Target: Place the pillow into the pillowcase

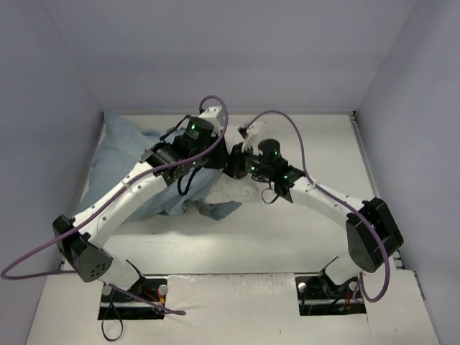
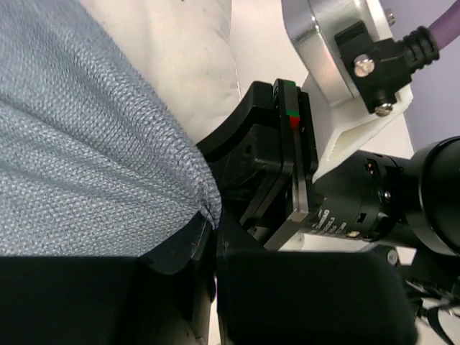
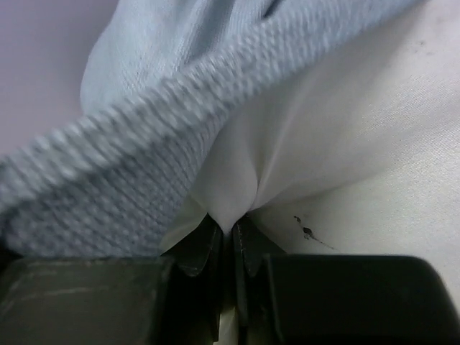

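Note:
The pillowcase [image 1: 122,162] shows its pale blue-grey side and lies bunched from the back left corner to the table's middle. The white pillow [image 1: 241,188] is mostly covered by it; a part sticks out at its right end. My left gripper [image 1: 215,159] is shut on the pillowcase's edge [image 2: 144,165], with the fabric pinched between its fingers [image 2: 208,215]. My right gripper [image 1: 233,164] is shut on a fold of the pillow [image 3: 302,136], with its jaws closed [image 3: 231,230] on the white fabric. The pillowcase [image 3: 136,172] drapes over that fold. The two grippers are almost touching.
The right arm's wrist [image 2: 287,165] fills the left wrist view close beside the left fingers. White walls enclose the table [image 1: 302,223] on the left, back and right. Purple cables [image 1: 287,122] loop over both arms.

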Motion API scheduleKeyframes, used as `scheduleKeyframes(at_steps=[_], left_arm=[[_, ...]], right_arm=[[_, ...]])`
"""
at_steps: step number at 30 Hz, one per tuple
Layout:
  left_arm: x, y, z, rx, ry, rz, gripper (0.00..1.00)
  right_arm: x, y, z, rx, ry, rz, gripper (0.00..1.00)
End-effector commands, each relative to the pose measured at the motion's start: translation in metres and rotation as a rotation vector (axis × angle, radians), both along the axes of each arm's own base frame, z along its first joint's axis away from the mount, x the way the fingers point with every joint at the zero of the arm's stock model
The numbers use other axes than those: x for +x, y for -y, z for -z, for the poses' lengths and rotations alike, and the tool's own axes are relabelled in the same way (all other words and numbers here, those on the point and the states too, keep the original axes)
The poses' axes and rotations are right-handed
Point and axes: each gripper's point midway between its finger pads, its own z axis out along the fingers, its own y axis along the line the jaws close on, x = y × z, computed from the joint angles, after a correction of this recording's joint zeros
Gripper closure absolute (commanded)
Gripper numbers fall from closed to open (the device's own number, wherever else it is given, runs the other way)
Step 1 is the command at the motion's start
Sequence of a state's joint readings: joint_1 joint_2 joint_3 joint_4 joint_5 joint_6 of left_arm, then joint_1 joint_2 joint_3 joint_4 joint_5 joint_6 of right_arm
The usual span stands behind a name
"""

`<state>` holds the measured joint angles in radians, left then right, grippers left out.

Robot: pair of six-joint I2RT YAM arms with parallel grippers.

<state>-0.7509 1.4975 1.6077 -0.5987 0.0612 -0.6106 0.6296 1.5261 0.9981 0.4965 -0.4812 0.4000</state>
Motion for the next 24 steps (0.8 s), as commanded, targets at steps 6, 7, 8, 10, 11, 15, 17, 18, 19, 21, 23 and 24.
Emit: scheduleKeyframes(at_steps=[6,7,8,10,11,15,17,18,19,21,23,24], left_arm=[[-0.007,-0.032,0.012,-0.096,-0.025,-0.069,1.00],[-0.007,-0.036,0.014,-0.085,-0.024,-0.080,1.00],[-0.009,-0.042,0.014,-0.075,-0.024,-0.091,1.00],[-0.008,-0.052,0.019,-0.044,-0.023,-0.117,1.00],[-0.007,-0.057,0.021,-0.031,-0.020,-0.126,1.00],[-0.009,-0.070,0.036,0.035,-0.037,-0.149,1.00],[-0.009,-0.074,0.042,0.053,-0.042,-0.153,1.00],[-0.009,-0.076,0.046,0.063,-0.050,-0.154,1.00],[-0.009,-0.076,0.048,0.070,-0.052,-0.149,1.00],[-0.009,-0.075,0.051,0.078,-0.059,-0.140,1.00],[-0.008,-0.071,0.052,0.076,-0.062,-0.124,1.00],[-0.007,-0.069,0.054,0.079,-0.070,-0.118,1.00]], right_arm=[[-0.035,-0.022,0.033,0.042,-0.029,-0.087,1.00],[-0.035,-0.021,0.032,0.031,-0.021,-0.089,1.00],[-0.033,-0.018,0.026,0.022,0.000,-0.083,1.00],[-0.028,-0.005,0.008,-0.025,0.053,-0.058,0.75],[-0.024,0.006,0.009,-0.065,0.051,-0.023,0.67],[-0.003,0.061,-0.010,-0.098,0.074,0.151,0.22],[0.006,0.094,-0.008,-0.121,0.053,0.258,0.11],[0.003,0.104,0.000,-0.127,0.030,0.280,0.02],[0.005,0.112,0.008,-0.127,0.006,0.303,0.00],[-0.002,0.107,0.031,-0.130,-0.067,0.258,0.00],[-0.011,0.092,0.043,-0.100,-0.118,0.169,0.01],[-0.014,0.084,0.056,-0.088,-0.146,0.126,0.03]])
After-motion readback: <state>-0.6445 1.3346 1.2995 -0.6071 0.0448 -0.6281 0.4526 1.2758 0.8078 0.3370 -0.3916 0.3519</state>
